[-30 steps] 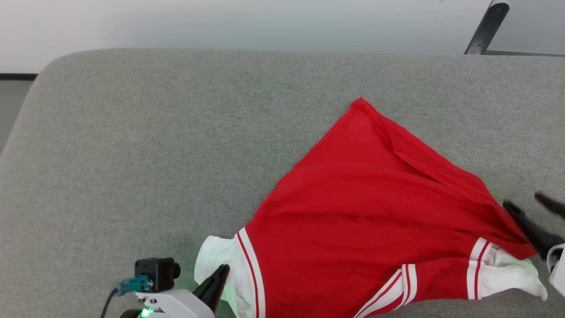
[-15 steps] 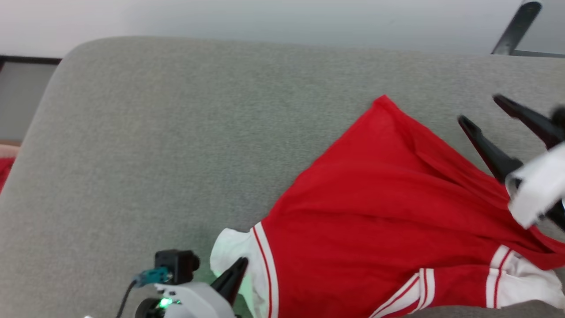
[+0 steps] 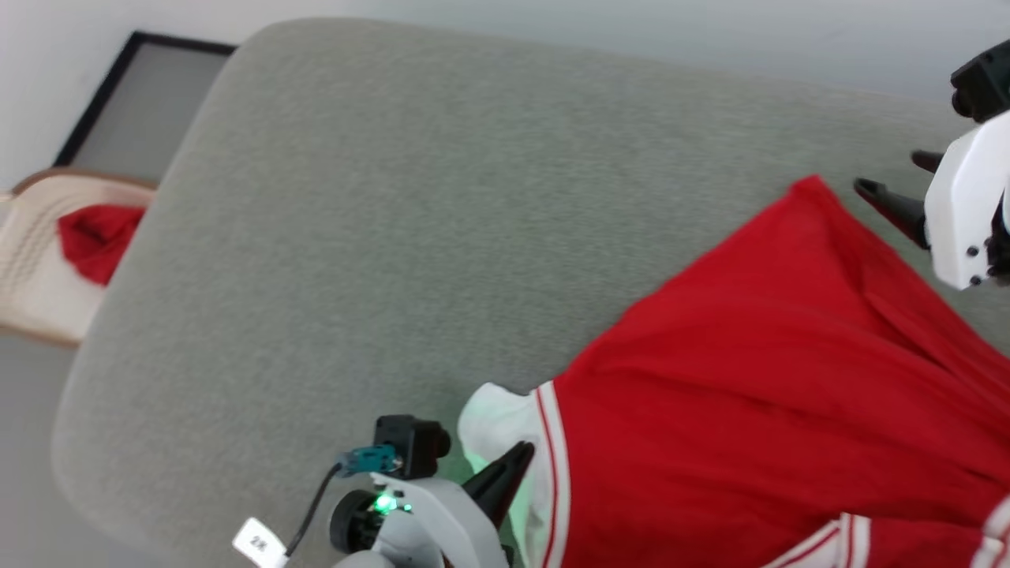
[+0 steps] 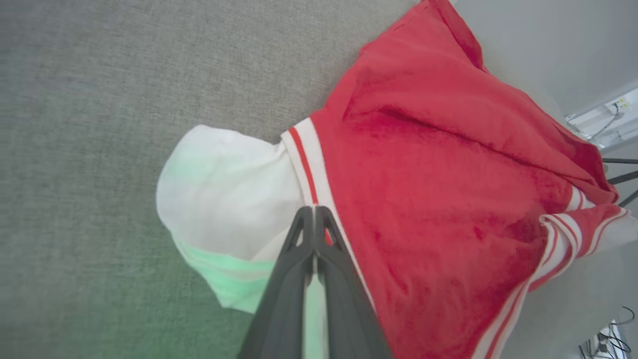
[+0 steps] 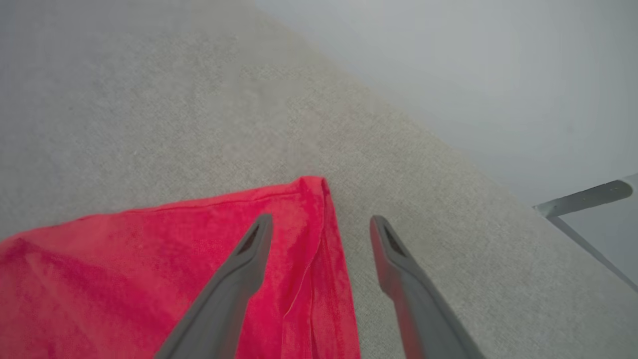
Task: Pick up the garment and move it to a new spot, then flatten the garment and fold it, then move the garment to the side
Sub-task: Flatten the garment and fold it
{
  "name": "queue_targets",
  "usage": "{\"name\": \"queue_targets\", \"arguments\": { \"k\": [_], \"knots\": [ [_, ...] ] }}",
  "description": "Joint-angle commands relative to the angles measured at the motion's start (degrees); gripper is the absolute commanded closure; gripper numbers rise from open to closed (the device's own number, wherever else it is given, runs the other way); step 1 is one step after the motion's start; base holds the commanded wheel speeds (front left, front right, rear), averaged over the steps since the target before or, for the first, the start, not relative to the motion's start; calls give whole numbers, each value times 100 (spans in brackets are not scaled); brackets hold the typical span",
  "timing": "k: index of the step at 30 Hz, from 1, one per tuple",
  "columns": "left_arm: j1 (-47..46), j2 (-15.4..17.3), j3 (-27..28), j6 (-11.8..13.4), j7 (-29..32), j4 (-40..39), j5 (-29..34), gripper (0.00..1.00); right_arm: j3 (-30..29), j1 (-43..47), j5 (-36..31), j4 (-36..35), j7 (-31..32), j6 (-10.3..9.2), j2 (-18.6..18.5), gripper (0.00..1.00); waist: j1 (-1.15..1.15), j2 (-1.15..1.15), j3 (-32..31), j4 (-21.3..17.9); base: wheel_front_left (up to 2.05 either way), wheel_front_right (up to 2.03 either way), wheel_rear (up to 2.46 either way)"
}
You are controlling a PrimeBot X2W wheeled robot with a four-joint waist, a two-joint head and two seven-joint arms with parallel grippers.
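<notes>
Position of the garment (image 3: 773, 379): spread loosely on the grey fabric-covered desk (image 3: 355, 221), red body uppermost, with folds running across it; no print is visible on the exposed side.

Left gripper (image 3: 521, 454): fingers pressed together, holding nothing, above the garment where the white sleeve (image 4: 224, 189) meets the red-white striped trim (image 4: 306, 159). In the left wrist view the left gripper (image 4: 314, 209) has its fingertips over that seam. The white sleeve bulges out to one side of the fingers and the red body (image 4: 438, 174) extends to the other. A green glow tints the sleeve edge just beside the fingers.

Right gripper (image 3: 890, 172): fingers spread wide, holding nothing. In the right wrist view the right gripper (image 5: 321, 218) straddles the pointed red corner (image 5: 311, 187) of the garment. One finger stands over red cloth, the other over bare desk. Neither fingertip touches the cloth.

Off the desk, well apart from the left fingers on their outer side, a cream basket (image 3: 31, 268) holds a plain red cloth (image 3: 95, 241).
</notes>
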Motion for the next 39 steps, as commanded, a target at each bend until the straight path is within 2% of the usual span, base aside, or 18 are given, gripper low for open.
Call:
{"name": "queue_targets", "arguments": {
  "k": [1, 11, 20, 22, 32, 39],
  "knots": [
    [-74, -59, -21, -67, -23, 59, 40, 100, 129, -162, 48, 176, 152, -4, 26, 0, 0, 0, 159, 364, 0, 0, 0],
    [-353, -495, -154, -420, -161, 612, 37, 100, 787, -882, 327, 1729, 1063, -4, 321, 0, 0, 0, 453, 828, 0, 0, 0],
    [-479, -652, -167, -604, -281, 964, 2, 100, 933, -1108, 415, 2779, 1591, -4, 551, 0, 0, 0, 545, 964, 0, 0, 0],
    [-490, -668, -160, -643, -302, 1025, -9, 100, 903, -1161, 477, 2888, 1613, -4, 604, 100, 0, 0, 554, 958, 0, 0, 0],
    [-537, -562, -110, -636, -305, 1136, -29, 100, 994, -1490, 540, 2829, 1299, -4, 657, 100, 0, 0, 452, 678, 0, 0, 0],
    [-723, -78, -41, -396, 70, 640, 71, 100, 1015, -1765, 659, 2470, 788, -4, 727, 100, 0, 0, 208, 322, 0, 0, 0]
  ]
}}
